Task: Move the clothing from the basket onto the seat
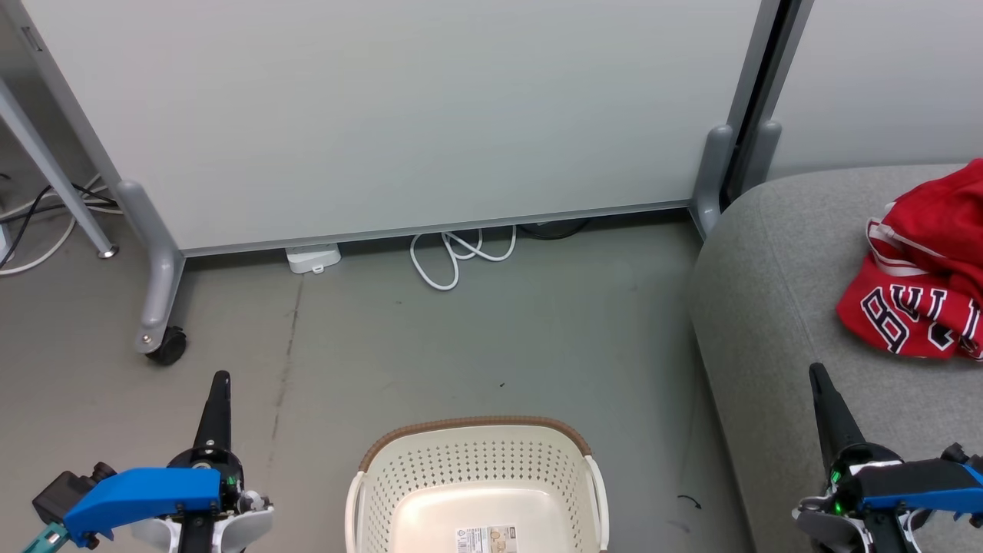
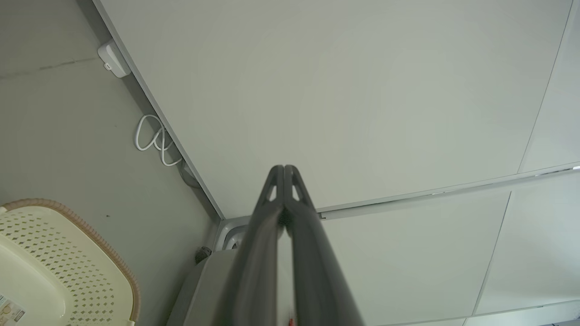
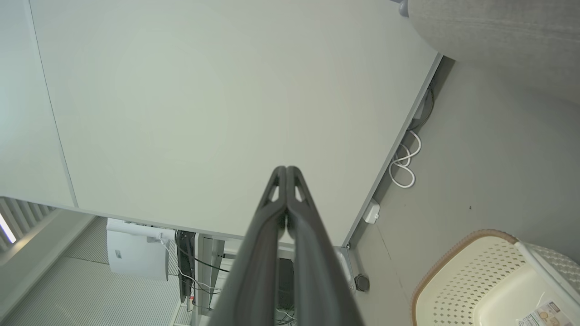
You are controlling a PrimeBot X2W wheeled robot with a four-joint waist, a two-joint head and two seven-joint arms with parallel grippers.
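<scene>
Now the clothing [image 1: 918, 284] lies bunched on the seat [image 1: 768, 307], ahead and right of the right pincer [image 1: 820, 380], apart from it. The basket [image 1: 476, 424] stands on the floor [image 1: 499, 338] between both pincers, its label [image 1: 486, 538] showing. Open floor runs ahead of the left pincer [image 1: 220, 384] to the partition [image 1: 422, 115]. Both pincers are pressed together, tip to tip.

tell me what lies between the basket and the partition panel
Head view: bare grey floor between the basket and the panel, with a looped white cable at the panel's foot.
</scene>
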